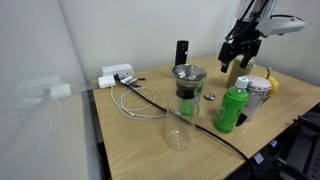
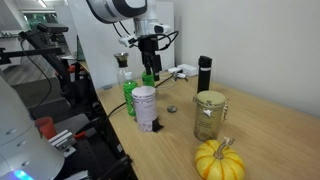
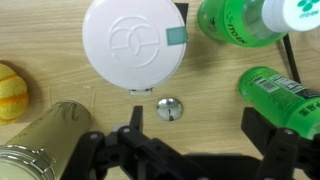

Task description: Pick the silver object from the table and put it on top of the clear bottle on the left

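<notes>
This looks like a robotics lab or research office. A pale wood surface (image 1: 130, 140) stands against bare white walls (image 1: 150, 30), with a robot arm (image 2: 115, 10) reaching over it. Well apart from the jaws, white power adapters (image 1: 117, 75) and looped cables (image 1: 140, 102) lie near the surface's edge. Off to one side of the jaws, past the surface, black equipment stands (image 2: 50, 60) crowd the room by a window with greenery outside.

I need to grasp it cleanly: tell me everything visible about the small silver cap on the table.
The silver object is a small, round, flat, shiny metal-looking cap lying flat on the wooden table. Nothing else touches it; it sits in the gap between the white-lidded can and a green bottle.
</notes>
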{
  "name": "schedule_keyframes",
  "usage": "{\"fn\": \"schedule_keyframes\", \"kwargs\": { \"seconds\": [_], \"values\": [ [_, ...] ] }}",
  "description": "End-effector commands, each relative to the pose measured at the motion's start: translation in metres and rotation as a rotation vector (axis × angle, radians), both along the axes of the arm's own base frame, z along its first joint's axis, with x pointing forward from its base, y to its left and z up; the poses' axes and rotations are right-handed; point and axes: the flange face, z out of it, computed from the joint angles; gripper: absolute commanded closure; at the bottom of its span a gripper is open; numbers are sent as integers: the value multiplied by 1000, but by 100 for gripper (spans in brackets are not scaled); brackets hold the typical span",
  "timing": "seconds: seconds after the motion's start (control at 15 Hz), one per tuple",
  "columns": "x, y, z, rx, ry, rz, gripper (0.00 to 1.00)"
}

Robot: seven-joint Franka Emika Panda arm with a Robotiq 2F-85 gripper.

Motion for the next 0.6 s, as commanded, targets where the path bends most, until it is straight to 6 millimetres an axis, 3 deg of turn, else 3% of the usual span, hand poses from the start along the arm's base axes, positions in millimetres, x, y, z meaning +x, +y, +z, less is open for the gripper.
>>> {"fn": "schedule_keyframes", "kwargs": {
  "seconds": [0.0,0.33,0.53],
  "values": [
    [17,-7,-33,21,33,-34,0],
    [36,-15,-89,35,65,-63,0],
    [53,-16,-106,22,55,-65,0]
  ]
}}
